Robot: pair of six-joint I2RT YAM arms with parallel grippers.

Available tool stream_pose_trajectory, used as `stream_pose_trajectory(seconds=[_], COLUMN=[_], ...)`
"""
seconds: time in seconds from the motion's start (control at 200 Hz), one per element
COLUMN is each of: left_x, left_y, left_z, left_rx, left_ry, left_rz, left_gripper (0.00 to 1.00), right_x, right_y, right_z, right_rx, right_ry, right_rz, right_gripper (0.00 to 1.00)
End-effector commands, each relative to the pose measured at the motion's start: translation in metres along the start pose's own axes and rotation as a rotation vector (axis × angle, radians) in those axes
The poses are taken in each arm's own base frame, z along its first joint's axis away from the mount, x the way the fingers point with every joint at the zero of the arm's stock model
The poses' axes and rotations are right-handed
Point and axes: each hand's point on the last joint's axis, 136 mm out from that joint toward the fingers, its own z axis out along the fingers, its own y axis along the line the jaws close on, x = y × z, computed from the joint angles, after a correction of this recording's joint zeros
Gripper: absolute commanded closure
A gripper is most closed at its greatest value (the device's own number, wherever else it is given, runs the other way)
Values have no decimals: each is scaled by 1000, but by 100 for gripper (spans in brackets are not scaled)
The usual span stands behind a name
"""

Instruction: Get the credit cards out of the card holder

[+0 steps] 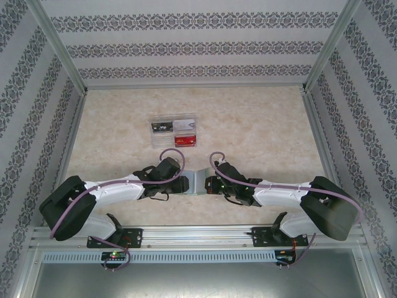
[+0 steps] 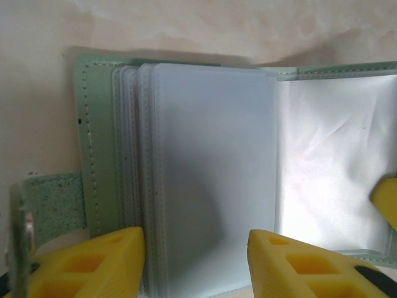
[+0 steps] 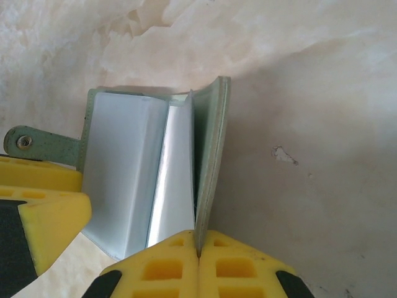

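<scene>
Card holder (image 1: 197, 182): lies open on the table (image 1: 267, 124), between both grippers.
Left gripper (image 2: 196, 251): spread, fingers on either side of the clear pockets (image 2: 211, 161).
Right gripper (image 3: 198, 248): pressed together, pinching the card holder's green cover (image 3: 214, 155) edge.

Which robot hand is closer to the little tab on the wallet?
Left. The left gripper is at the card holder's tab end, one finger beside the tab. The right gripper pinches the far cover, its jaws shut.
</scene>
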Motion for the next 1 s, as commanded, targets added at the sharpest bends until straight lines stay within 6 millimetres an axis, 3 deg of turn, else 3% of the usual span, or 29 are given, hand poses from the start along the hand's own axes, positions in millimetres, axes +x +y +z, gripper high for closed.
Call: stream_pose_trajectory(seconds=[0.0,0.27,0.41,0.994], left_x=[-4,-13,-15,-1], left_y=[-14,-5,-11,-17], left_z=[2,-15,-21,3], left_rx=[44,-13,12,63], left_ry=[3,-53,-66,14], left_rz=[18,14,23,15], left_gripper=[52,52,52,52], right_x=[0,-1,0,0], right_y=[3,4,4,5], right_z=[2,1,2,3], right_rx=[-6,-10,-7,-11], right_ry=[7,3,6,9], right_rz=[-8,-9,-9,-3], right_gripper=[100,100,100,100])
